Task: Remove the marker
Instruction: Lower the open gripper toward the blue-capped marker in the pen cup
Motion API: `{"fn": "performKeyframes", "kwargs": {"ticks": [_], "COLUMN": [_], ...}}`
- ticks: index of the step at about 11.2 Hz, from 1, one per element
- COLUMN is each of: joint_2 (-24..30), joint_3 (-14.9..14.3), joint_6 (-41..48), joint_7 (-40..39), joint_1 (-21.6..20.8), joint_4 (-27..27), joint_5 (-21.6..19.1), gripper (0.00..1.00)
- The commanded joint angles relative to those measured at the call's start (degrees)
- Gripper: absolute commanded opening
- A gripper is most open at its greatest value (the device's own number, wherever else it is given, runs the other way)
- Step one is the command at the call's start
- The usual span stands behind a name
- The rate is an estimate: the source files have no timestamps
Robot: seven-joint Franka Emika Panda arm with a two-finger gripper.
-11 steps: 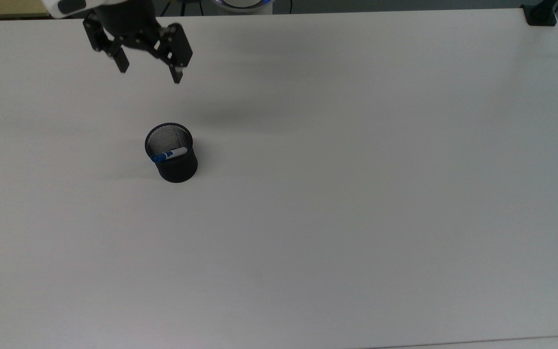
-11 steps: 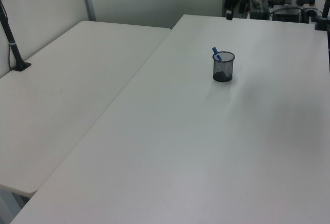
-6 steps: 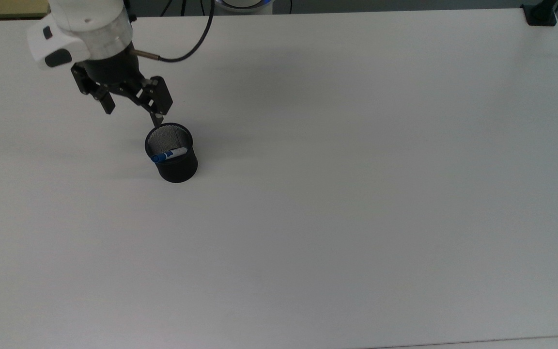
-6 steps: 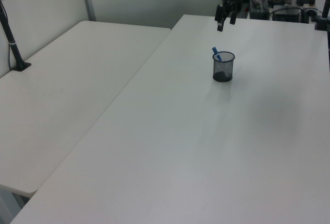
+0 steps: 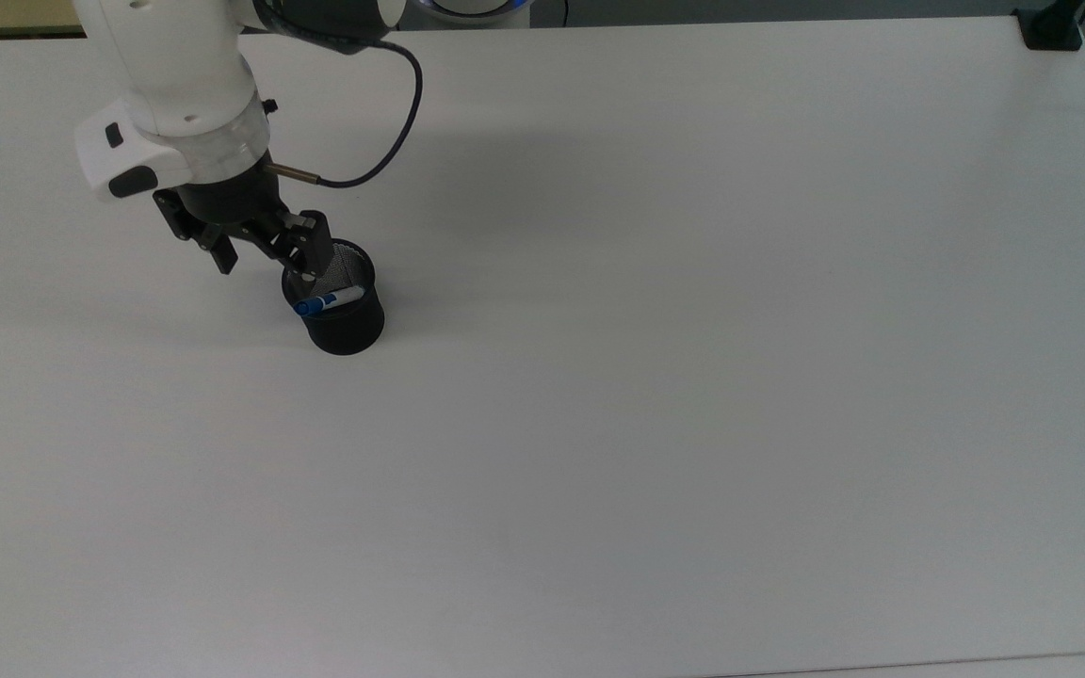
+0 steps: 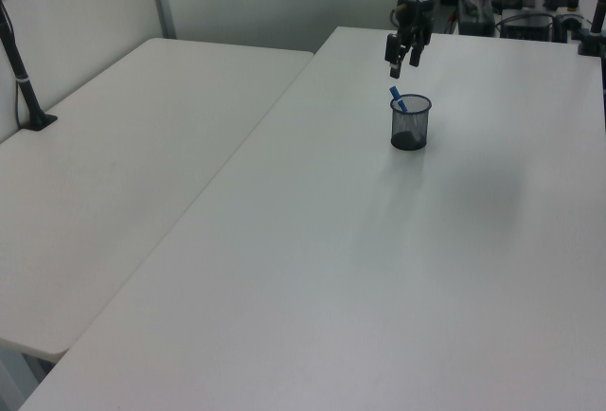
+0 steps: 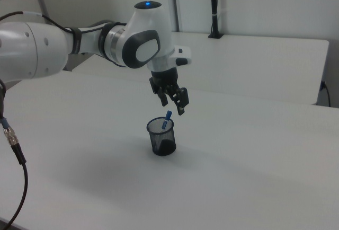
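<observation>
Gripper [image 7: 173, 104] hangs above the marker [image 7: 167, 119], jaws spread, empty. Risk: an off-centre descent could strike the cup [image 7: 161, 136] rim, tipping it, or push the leaning marker aside.

A white robot arm's black two-finger gripper [image 5: 267, 259] hangs over a plain white table [image 5: 655, 377], fingers spread apart. One fingertip [image 5: 308, 266] overlaps the rim of a black mesh cylindrical cup [image 5: 345, 320]; the other fingertip [image 5: 225, 261] is outside the cup. A slim white-barrelled marker with a blue cap [image 5: 328, 301] leans inside the cup, just below the overlapping fingertip, its cap at the rim.
</observation>
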State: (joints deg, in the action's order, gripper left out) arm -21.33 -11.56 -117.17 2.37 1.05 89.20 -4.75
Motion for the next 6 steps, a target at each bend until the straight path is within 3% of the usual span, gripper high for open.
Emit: {"fn": "performKeyframes", "kwargs": {"ticks": [1,6], "joint_2": [-2.4,-3.37], "joint_3": [-0.04,0.22], "joint_6": [-4.11,-4.39], "joint_7": [0.87,0.79], "joint_1": [-0.52,-0.96], "joint_4": [-0.52,-0.52], "joint_5": [-0.61,-0.44], "gripper": [0.75,0.66]}}
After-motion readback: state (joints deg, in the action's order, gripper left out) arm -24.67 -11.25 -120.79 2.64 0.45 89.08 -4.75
